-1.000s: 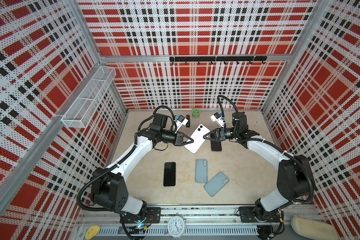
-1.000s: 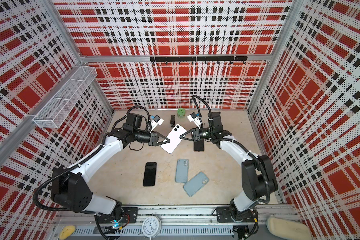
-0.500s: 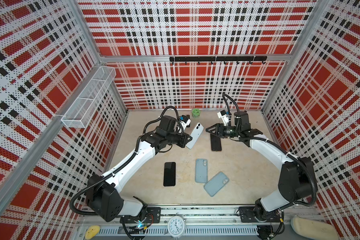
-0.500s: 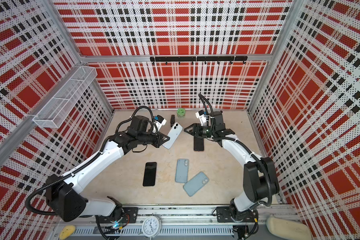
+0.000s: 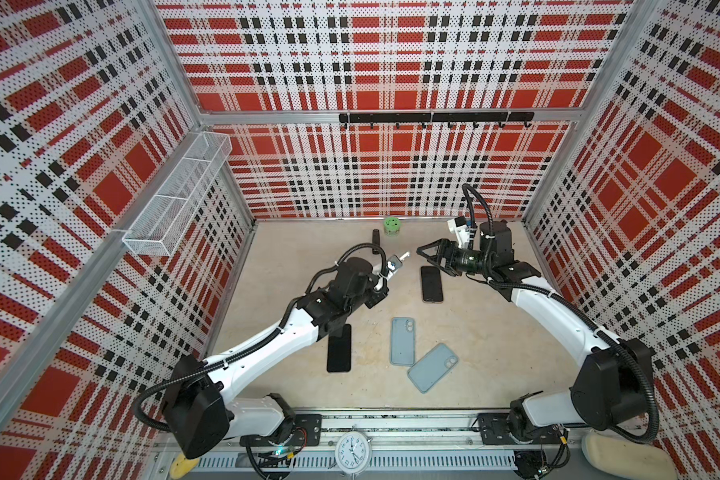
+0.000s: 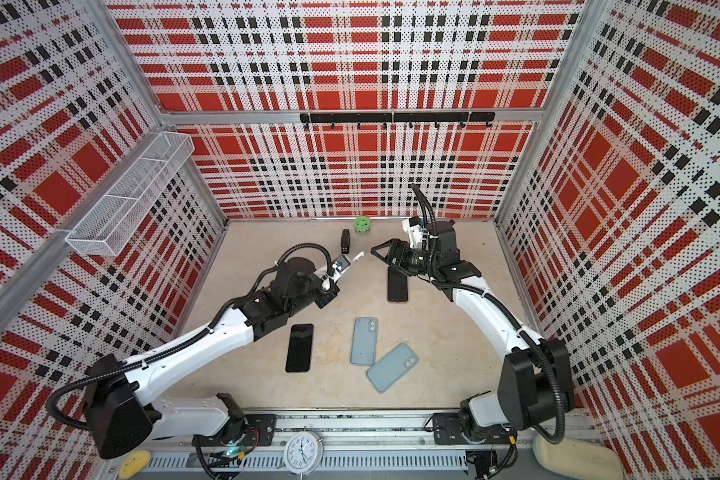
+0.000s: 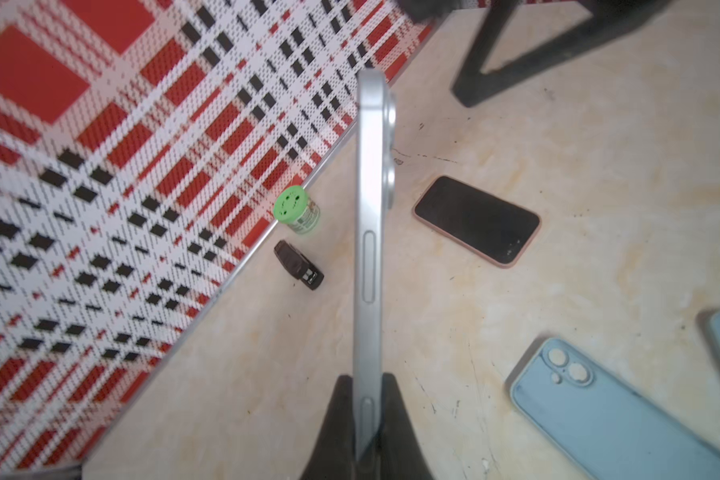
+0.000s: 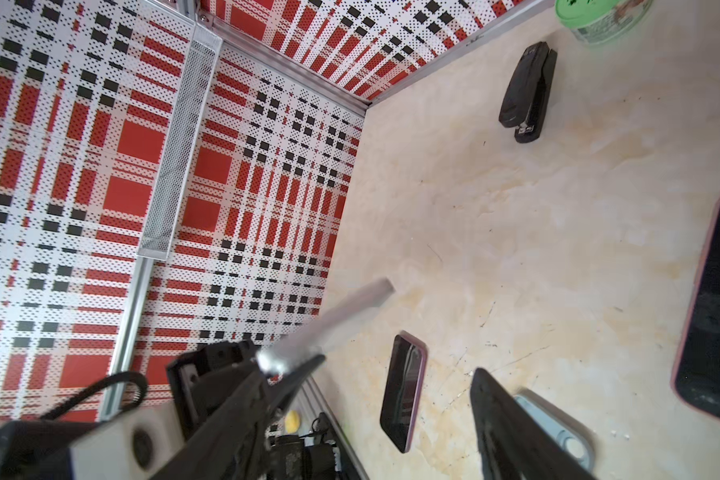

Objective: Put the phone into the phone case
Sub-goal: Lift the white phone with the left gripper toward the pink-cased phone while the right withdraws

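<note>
Red, black and white plaid perforated walls [image 5: 391, 166] enclosed a pale, mottled, scuffed bench [image 5: 495, 353], with a wire basket [image 5: 179, 195] on the wall at 9 o'clock and a black hook rail [image 5: 433, 117] at 12 o'clock. The left pincer [image 7: 366, 399] was clenched on the silver phone [image 7: 368, 208], held edge-on above the bench's centre, while the right pincer [image 5: 427, 258] stood released and empty near 1 o'clock. A blue phone case [image 5: 403, 341] and a second blue case [image 5: 433, 367] lay flat toward 6 o'clock, seemingly back up, well apart from the phone.
</note>
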You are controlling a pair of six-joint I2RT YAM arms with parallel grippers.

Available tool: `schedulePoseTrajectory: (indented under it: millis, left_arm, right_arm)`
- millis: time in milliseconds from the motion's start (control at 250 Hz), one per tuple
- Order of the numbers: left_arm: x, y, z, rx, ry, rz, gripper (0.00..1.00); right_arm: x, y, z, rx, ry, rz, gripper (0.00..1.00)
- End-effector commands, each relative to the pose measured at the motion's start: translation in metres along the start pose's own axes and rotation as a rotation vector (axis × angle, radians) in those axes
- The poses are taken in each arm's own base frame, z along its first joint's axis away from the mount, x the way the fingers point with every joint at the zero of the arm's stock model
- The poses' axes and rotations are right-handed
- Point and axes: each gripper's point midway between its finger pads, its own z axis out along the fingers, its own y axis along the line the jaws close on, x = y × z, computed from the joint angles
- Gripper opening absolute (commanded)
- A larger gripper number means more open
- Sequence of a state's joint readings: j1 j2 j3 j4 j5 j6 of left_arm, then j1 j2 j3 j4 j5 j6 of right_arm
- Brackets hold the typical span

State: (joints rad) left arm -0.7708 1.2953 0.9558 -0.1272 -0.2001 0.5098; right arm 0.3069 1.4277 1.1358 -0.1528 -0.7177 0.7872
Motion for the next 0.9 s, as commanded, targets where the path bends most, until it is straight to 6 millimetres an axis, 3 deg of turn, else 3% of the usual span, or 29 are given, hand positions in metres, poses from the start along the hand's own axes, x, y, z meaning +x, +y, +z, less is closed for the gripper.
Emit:
schedulePoseTrajectory:
  millis: [0, 424, 796, 896]
  left_arm:
    - [-0.047, 0.035, -0.016, -0.185, -0.191, 0.146, 0.00]
    - [-0.051, 0.028, -0.011, -0.207, -0.218, 0.199, 0.00]
    - [-0.053, 0.020, 0.001, -0.267, -0.193, 0.320, 0.00]
    - [-0.055, 0.022, 0.001, -0.296, -0.197, 0.344, 0.00]
  right_arm:
    - [0.001, 0.009, 0.002, -0.068, 0.016, 0.051, 0.78]
    - [0.015, 0.004, 0.015, -0.184, 0.060, 0.185, 0.78]
    - [0.014, 0.018, 0.023, -0.252, 0.084, 0.208, 0.67]
    - [0.014, 0.019, 0.024, -0.262, 0.083, 0.219, 0.60]
